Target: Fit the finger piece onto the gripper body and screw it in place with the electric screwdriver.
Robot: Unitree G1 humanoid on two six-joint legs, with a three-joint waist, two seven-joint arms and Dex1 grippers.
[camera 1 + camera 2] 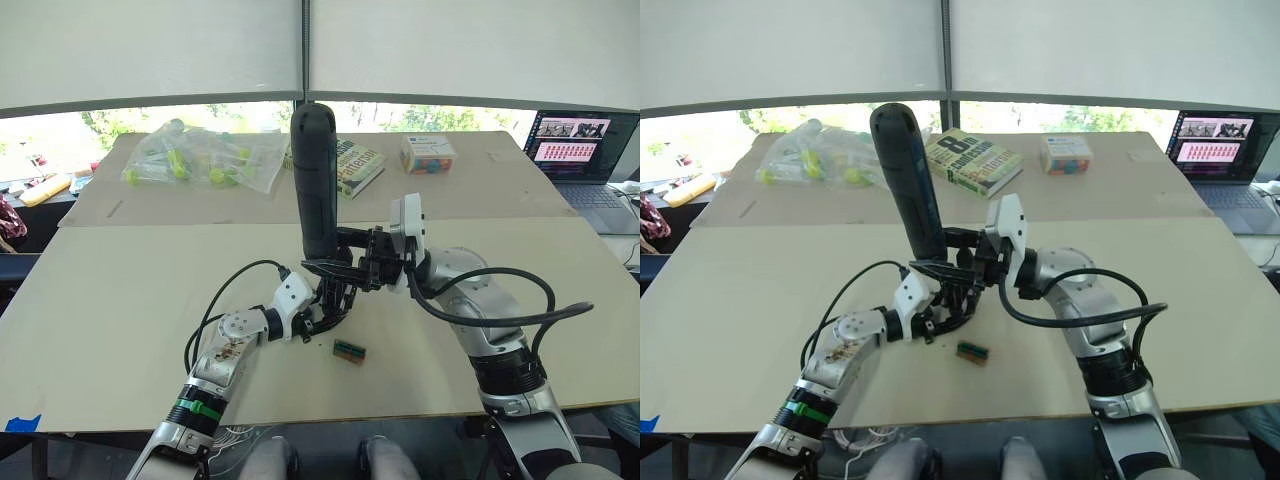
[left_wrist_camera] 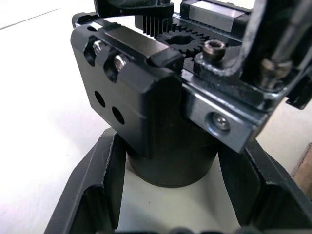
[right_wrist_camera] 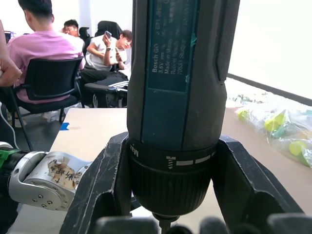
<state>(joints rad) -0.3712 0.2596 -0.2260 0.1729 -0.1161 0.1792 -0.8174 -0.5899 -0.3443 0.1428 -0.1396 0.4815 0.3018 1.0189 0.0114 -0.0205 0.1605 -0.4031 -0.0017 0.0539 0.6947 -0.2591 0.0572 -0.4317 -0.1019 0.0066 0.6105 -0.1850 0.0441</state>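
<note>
The electric screwdriver [image 1: 314, 170] stands nearly upright over the middle of the table, rounded end up. My right gripper [image 1: 338, 262] is shut on its lower collar, and in the right wrist view both fingers press the barrel [image 3: 175, 97]. Directly below, my left gripper [image 1: 326, 308] is shut on the gripper body [image 2: 146, 122], its fingers [image 2: 92, 185] clamping the round base. The body's top shows a gear and several screws. A thin metal shaft [image 2: 273, 63] comes down at its upper edge. I cannot tell the finger piece apart from the black parts there.
A small green-and-black block [image 1: 349, 351] lies on the table just in front of the grippers. At the back are a bag of green-yellow items [image 1: 200, 158], a book [image 1: 357, 168], a small box [image 1: 428, 153] and a laptop [image 1: 585, 150]. People sit beyond the table [image 3: 44, 53].
</note>
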